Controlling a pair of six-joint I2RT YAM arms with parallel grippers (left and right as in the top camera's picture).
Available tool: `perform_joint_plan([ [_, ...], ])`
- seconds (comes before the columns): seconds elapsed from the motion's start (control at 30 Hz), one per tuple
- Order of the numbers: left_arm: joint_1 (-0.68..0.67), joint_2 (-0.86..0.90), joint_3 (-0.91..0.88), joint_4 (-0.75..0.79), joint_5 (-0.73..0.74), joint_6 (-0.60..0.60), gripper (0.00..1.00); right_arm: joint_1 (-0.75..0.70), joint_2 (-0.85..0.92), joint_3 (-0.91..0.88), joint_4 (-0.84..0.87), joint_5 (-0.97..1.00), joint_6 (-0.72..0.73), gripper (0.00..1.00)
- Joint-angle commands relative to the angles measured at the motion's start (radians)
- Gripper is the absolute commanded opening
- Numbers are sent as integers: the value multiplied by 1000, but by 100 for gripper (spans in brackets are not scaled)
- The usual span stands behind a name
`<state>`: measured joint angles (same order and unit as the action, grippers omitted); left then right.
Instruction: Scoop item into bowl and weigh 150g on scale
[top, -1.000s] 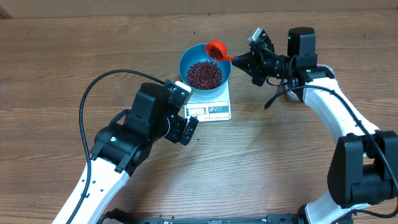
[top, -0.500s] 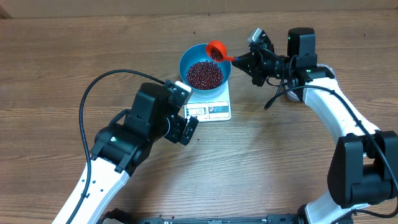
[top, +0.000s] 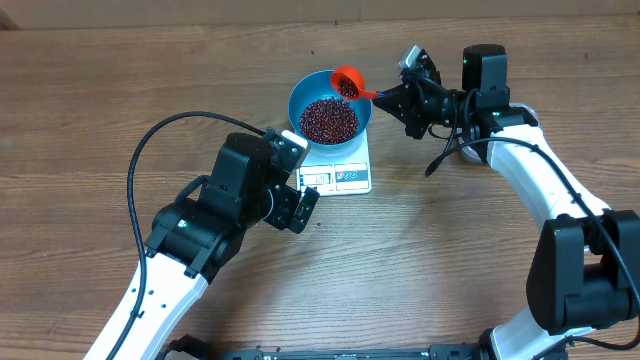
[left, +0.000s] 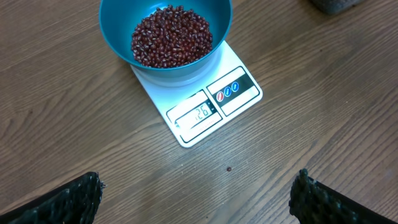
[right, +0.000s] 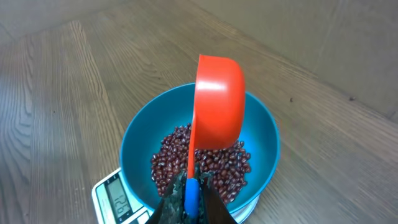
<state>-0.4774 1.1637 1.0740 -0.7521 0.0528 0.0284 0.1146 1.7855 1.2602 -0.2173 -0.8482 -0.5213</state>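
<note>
Maroon small beans (left: 171, 35) heap in the round bright blue bowl (left: 112, 31), which sits on the flat white rectangular scale (left: 233, 93) at the far middle of the wooden tabletop (top: 100, 100). The right end effector (top: 392, 98) pinches the handle of an orange plastic scoop (right: 219, 99) tilted over the bowl's far right rim. The left end effector (left: 196, 199) hangs spread wide, just near of the scale.

Over bowl (top: 297, 105) rim: scoop (top: 347, 78) (table (top: 450, 260) alongside free).

Wooden table (top: 100, 80) bears the white scale (left: 211, 106), 1 dark speck (left: 228, 168) beside
</note>
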Motion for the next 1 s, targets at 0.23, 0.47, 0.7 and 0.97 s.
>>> perform_joint_plan([
  [0.23,-3,7,24,0,15,-10,100,3,2,2,34,4,-132,4],
  [0.47,-3,7,24,0,15,-10,100,3,2,2,0,10,-221,4],
  [0.7,-3,7,24,0,15,-10,99,3,2,2,3,10,-221,4],
  [0.97,-3,7,24,0,15,-10,99,3,2,2,3,10,-221,4],
])
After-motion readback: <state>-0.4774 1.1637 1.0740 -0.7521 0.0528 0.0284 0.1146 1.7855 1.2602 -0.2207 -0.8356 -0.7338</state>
